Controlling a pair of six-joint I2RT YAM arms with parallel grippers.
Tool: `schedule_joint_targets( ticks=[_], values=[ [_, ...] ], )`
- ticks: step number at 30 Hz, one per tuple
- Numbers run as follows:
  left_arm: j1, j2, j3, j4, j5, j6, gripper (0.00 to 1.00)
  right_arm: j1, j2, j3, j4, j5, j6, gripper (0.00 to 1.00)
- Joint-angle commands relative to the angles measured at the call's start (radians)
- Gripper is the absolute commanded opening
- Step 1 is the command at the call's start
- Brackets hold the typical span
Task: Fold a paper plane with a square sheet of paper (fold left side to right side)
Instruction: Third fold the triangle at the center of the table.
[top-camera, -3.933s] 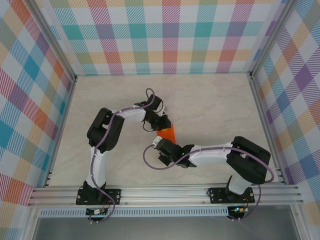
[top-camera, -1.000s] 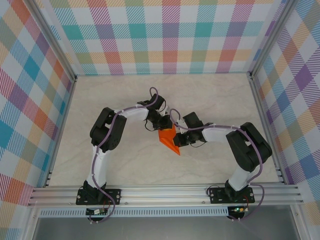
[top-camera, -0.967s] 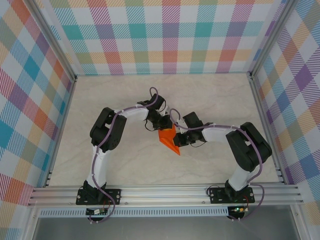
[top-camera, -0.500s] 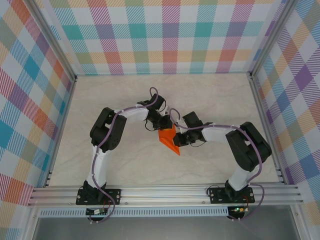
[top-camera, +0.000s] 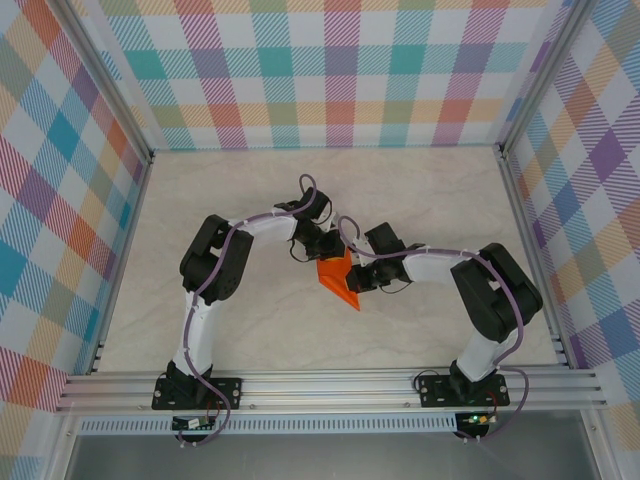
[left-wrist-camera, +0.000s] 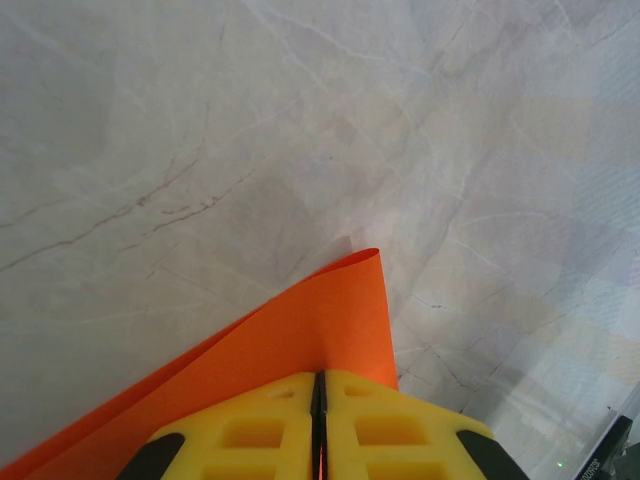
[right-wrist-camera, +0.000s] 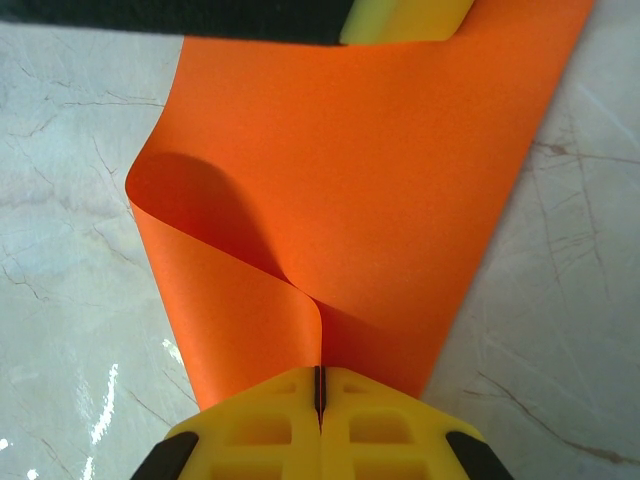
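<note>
The right gripper (right-wrist-camera: 320, 372) has swung in from the near side to the square sheet of paper (top-camera: 336, 280) at mid-table (top-camera: 250, 200), and over the last second nothing has shifted. It and the left gripper (left-wrist-camera: 318, 378) are each clamped on an edge (the sheet bulges loosely between them). The left-to-right fold appears started but not creased.

My left fingers (left-wrist-camera: 250, 425) are covering the paper's (left-wrist-camera: 290, 340) pinched edge, and its lower-left part is running out of the left wrist view.
</note>
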Motion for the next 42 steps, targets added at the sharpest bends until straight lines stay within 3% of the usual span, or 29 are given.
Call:
schedule_joint_targets(
  ticks=[1,27,42],
  values=[
    [-0.03,0.071,-0.011,-0.058,-0.06,0.017,0.1,-0.004,0.002,0.019,-0.003,0.01,-0.021,0.0],
    [-0.033,0.062,0.009,-0.077,-0.064,0.027,0.11,-0.004,0.045,0.019,-0.098,0.036,-0.038,0.0],
    [0.01,0.076,0.233,-0.236,-0.043,0.085,0.23,0.002,0.065,0.035,-0.157,0.018,-0.05,0.0]
  ],
)
